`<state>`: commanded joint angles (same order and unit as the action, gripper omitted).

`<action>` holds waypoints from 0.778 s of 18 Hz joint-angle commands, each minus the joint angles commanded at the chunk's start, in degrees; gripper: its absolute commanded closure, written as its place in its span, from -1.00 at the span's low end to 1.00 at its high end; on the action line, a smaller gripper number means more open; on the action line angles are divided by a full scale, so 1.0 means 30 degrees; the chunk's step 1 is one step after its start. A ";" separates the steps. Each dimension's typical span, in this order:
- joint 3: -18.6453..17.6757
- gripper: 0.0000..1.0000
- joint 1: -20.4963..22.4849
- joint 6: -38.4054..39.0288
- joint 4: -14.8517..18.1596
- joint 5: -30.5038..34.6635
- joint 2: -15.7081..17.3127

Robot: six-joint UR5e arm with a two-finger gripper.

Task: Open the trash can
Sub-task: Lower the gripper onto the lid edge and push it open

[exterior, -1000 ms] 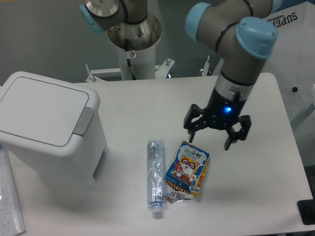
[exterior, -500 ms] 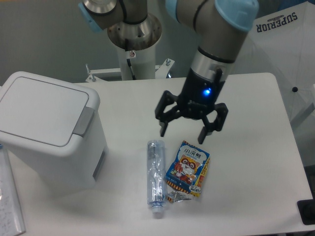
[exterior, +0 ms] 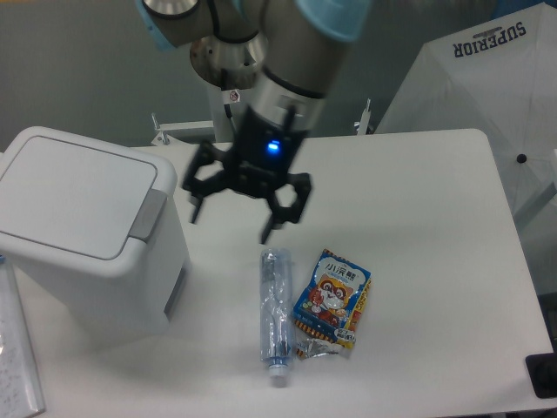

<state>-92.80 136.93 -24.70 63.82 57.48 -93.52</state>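
1. The large boxy white plastic trash can (exterior: 83,235) sits at the left end of the white table (exterior: 418,200), its flat hinged lid (exterior: 74,196) down and shut, so the opening is not yet done.
2. The black two-finger gripper (exterior: 233,216) hangs just to the right of the trash can, above the tabletop and touching nothing; its fingers are spread wide apart, with nothing between them.
3. Here is the relation that matters: the grey rectangular push-button (exterior: 149,214) runs along the lid's right edge, on the side facing the gripper. The button lies to the gripper's left and close by, its long axis running front to back along that edge.
4. My read: the next move calls for a short travel leftward, then a press down onto that grey strip with a fingertip.
5. To the right of the trash can, and below the gripper in the picture, a clear crushed plastic bottle (exterior: 275,313) lies lengthwise on the table, with a blue cartoon snack packet (exterior: 332,297) just beside it. Neither lies between gripper and button.
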 joint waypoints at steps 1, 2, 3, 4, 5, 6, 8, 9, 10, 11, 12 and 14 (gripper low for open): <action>-0.0206 -1.00 -0.0029 -0.0029 -0.0178 0.0000 -0.0057; -0.0324 -1.00 -0.0116 -0.0029 -0.0209 0.0000 -0.0116; -0.0354 -1.00 -0.0349 -0.0029 -0.0296 0.0029 -0.0261; -0.0412 -1.00 -0.0439 -0.0087 -0.0297 0.0058 -0.0408; -0.0413 -1.00 -0.0468 -0.0117 -0.0297 0.0146 -0.0612; -0.0413 -1.00 -0.0469 -0.0146 -0.0326 0.0175 -0.0701; -0.0326 -1.00 -0.0469 -0.0146 -0.0326 0.0176 -0.0819; -0.0325 -1.00 -0.0469 -0.0146 -0.0326 0.0176 -0.0819; -0.0383 -1.00 -0.0469 -0.0175 -0.0326 0.0176 -0.0848; -0.0384 -1.00 -0.0469 -0.0175 -0.0326 0.0176 -0.0878; -0.0384 -1.00 -0.0469 -0.0175 -0.0326 0.0176 -0.0936; -0.0354 -1.00 -0.0469 -0.0175 -0.0501 0.0176 -0.0995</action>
<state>-93.87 135.53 -25.22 62.32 58.01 -96.50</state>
